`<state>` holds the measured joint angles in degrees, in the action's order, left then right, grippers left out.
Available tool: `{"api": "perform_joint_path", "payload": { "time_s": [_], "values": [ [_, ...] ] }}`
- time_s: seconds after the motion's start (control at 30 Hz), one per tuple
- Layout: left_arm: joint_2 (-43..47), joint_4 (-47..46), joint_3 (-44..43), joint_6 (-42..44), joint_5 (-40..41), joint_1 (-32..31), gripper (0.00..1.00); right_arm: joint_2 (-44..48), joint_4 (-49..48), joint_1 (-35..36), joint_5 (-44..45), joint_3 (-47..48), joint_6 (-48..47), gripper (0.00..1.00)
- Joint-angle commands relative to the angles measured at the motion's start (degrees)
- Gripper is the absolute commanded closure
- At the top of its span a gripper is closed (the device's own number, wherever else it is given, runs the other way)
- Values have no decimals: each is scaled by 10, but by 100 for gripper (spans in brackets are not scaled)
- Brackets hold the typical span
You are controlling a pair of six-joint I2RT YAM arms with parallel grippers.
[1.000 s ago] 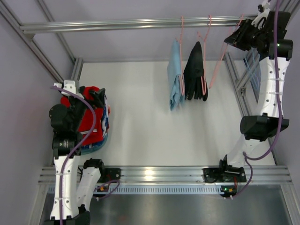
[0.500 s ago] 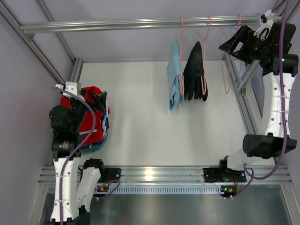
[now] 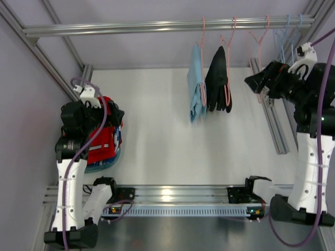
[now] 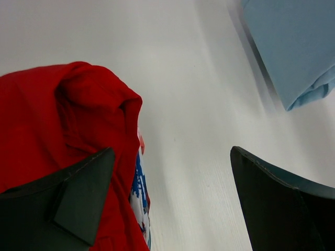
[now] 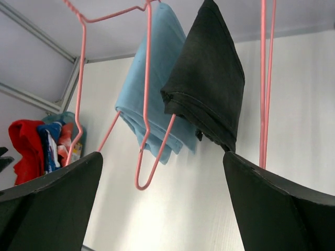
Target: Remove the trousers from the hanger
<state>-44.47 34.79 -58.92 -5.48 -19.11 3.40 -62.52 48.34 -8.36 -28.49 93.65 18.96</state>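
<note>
Most looks done: trousers (image 3: 104, 140) off, heaped on other cloth (image 4: 137, 193) at left edge of table (image 3: 157, 130), under left claw (image 4: 168, 151), which is spread wide w/ nothing in it. Middle of rail (image 3: 131, 26): blue garment (image 3: 196, 83) & black garment (image 3: 217, 81) hanging, not the job. Further right, pink hanger (image 3: 259, 44) bare. Right claw (image 5: 162, 154) near it, wide open, empty. Left to do: prob. just pull back. Bare table in centre, frame post (image 3: 272, 120) close on the right.

Open tabletop (image 3: 157, 130) at centre, blue garment (image 3: 196, 86) and black garment (image 3: 219, 83) hanging behind, pink hanger (image 3: 259, 57) beside them
</note>
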Motion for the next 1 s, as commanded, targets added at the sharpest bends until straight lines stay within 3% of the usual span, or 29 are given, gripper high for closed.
{"api": "perform_joint_path", "payload": {
  "time_s": [0.0, 0.27, 0.4, 0.63, 0.97],
  "values": [
    [-4, 46, -34, 13, -31, -1, 2, 68, -44, -1, -12, -55, -67, 1],
    [-18, 103, -70, 27, -89, -1, 2, 198, -11, 0, -146, -171, -174, 0],
    [-17, 121, -73, 11, -73, 0, 2, 238, 32, 0, -254, -247, -227, 1],
    [-25, 145, -113, 16, -5, -1, 2, 282, 76, 0, -251, -308, -304, 1],
    [-62, 151, -161, 47, -1, -1, 2, 310, 55, 0, -242, -338, -279, 1]
  ]
}}
